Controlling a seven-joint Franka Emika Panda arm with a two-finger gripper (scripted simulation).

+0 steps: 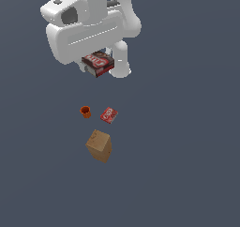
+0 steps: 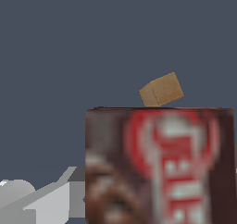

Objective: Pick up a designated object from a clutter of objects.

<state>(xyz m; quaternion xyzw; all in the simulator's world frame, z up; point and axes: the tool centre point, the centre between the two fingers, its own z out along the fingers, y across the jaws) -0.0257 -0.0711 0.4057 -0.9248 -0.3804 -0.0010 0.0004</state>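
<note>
The designated object [image 1: 99,63], a dark brown box with a red-and-white label, hangs high above the floor right under the white hand. My gripper [image 1: 96,67] is shut on it, and the arm hides most of the fingers. In the wrist view the box [image 2: 159,167] fills the near part of the picture, blurred, with one grey finger [image 2: 51,202] beside it. The rest of the clutter of objects lies on the floor well below.
On the dark floor stand an orange cup [image 1: 85,111] and, just to the exterior view's right of it, a red flat packet [image 1: 108,114]. A tan block [image 1: 99,146] sits nearer the camera; the wrist view shows this tan block [image 2: 161,90] past the box's edge.
</note>
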